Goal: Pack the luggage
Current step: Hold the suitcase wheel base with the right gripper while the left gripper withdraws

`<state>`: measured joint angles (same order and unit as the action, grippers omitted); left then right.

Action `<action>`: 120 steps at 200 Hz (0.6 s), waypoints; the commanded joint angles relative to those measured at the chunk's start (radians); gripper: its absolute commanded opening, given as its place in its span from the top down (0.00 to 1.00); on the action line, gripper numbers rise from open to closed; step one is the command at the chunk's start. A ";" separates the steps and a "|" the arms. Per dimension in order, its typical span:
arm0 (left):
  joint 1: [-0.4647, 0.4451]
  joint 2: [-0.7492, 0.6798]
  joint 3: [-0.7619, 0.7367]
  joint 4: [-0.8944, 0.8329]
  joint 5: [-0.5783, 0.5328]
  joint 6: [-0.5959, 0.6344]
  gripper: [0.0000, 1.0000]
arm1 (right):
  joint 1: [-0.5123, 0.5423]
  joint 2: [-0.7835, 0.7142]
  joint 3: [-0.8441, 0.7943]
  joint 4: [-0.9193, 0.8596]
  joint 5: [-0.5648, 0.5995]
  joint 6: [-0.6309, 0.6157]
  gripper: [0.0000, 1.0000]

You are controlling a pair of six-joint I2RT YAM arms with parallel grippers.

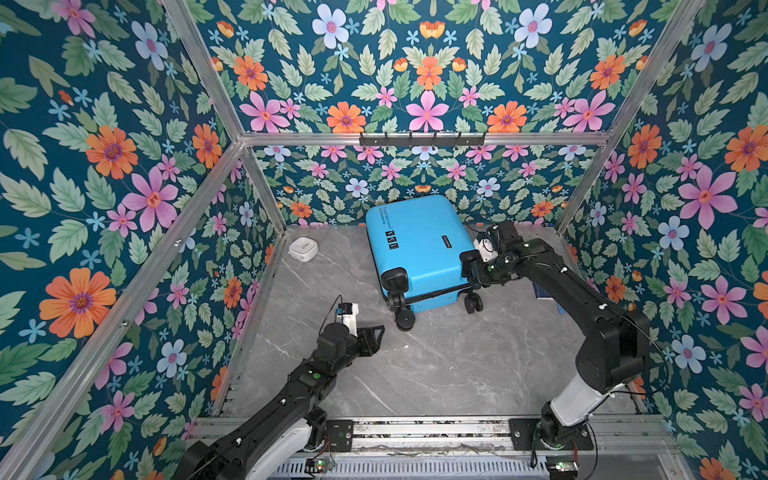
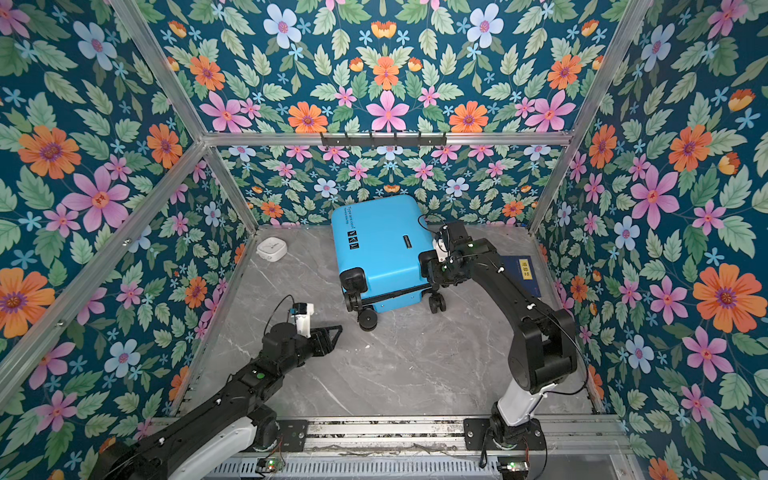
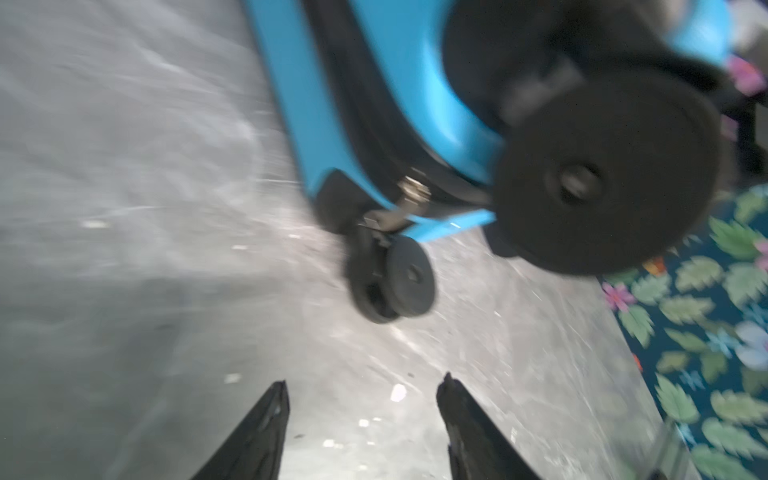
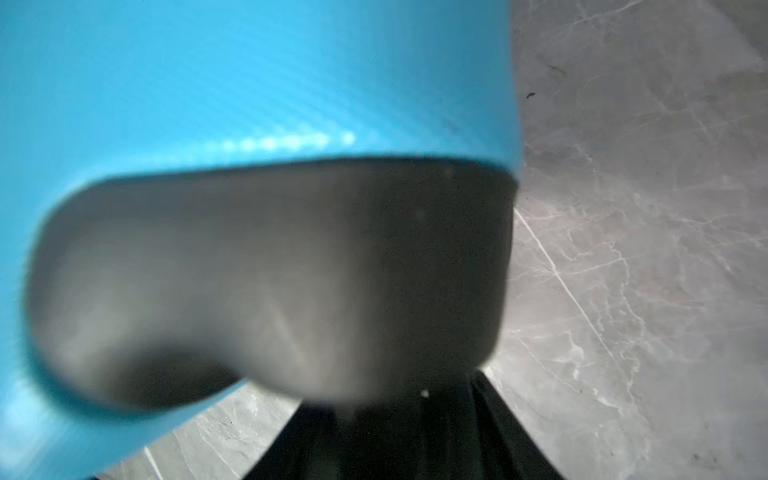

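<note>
- Luggage (image 1: pixel 419 241) is seen lying shut on its broad side at the rear middle of the marble table (image 1: pixel 436 365) in both top views, its caster wheels (image 1: pixel 405 320) pointed toward the near edge.
- The left gripper (image 1: pixel 376 334) is held over bare table near the wheel end, apart from it; in the left wrist view its fingers (image 3: pixel 266 428) are spread with nothing between them.
- A metal zipper pull (image 3: pixel 409 195) is shown on the black seam between the shells, beside a wheel.
- The right gripper (image 1: pixel 473 270) is placed against the black wheel housing (image 1: pixel 467 258) at the right near corner of the luggage.
- In the right wrist view that housing is blurred and fills much of the frame; it seems to be touched, but whether it is clamped cannot be told.
- A white square object (image 1: pixel 303 248) is set near the left rear corner, well apart from the luggage.
- A dark-blue book (image 2: pixel 521 270) with a yellow label is partly covered by the right arm (image 2: pixel 511 291), just right of the luggage.
</note>
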<state>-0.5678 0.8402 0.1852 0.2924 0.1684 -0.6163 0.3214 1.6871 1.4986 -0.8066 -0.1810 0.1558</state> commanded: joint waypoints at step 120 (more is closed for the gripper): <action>-0.078 0.200 -0.088 0.525 -0.103 0.223 0.49 | 0.000 -0.086 0.045 -0.034 -0.081 0.074 0.87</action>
<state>-0.6460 1.0157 0.0826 0.7509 0.0257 -0.4393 0.3214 1.5932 1.5288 -0.8425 -0.2520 0.2253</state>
